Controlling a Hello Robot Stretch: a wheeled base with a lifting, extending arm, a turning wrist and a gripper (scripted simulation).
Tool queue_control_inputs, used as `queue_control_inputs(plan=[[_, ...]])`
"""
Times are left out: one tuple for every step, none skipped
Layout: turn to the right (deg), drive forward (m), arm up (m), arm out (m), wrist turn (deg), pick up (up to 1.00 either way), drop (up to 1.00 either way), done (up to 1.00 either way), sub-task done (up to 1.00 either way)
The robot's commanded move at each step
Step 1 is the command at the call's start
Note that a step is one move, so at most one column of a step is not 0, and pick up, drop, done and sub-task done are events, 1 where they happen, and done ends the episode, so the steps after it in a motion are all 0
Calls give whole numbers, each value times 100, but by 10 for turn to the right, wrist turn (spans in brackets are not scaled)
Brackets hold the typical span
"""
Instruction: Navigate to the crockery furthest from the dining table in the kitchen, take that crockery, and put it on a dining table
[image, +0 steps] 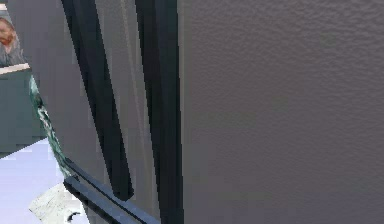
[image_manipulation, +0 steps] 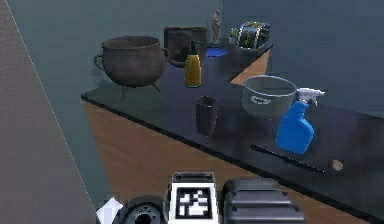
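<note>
- Right at the bottom edge of the arm side view I see the tool (image_manipulation: 136, 212) as a dark round body left of a white marker square. I can't make out its far end, so I cannot tell how its fingers are set or whether it holds anything.
- In the forward view a grey panel (image: 280, 110) with dark upright strips stands close in front of me.
- Beyond the tool runs the dark-topped table (image_manipulation: 240, 138). Close to its front edge, about mid-length, a dark cup (image_manipulation: 207, 115) stands upright. It is the nearest crockery-like piece.
- Further along the front edge lie a thin dark stick (image_manipulation: 288, 158) and a small brown bit (image_manipulation: 338, 165).
- Behind those, a blue spray bottle (image_manipulation: 297, 122) stands just beside a grey bowl (image_manipulation: 268, 95). I can't tell whether they touch.
- Behind the cup stands an amber bottle (image_manipulation: 193, 70).
- At the table's left end sits a big dark cauldron (image_manipulation: 132, 62).
- Toward the back are a dark pot (image_manipulation: 185, 42), a small statue (image_manipulation: 216, 25) and a dark rack (image_manipulation: 250, 35).
</note>
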Motion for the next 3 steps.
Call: queue_control_inputs(plan=[[0, 0, 0, 38, 0, 0, 0, 0, 0], [0, 0, 0, 0, 450, 0, 0, 0, 0], [0, 0, 0, 0, 450, 0, 0, 0, 0]])
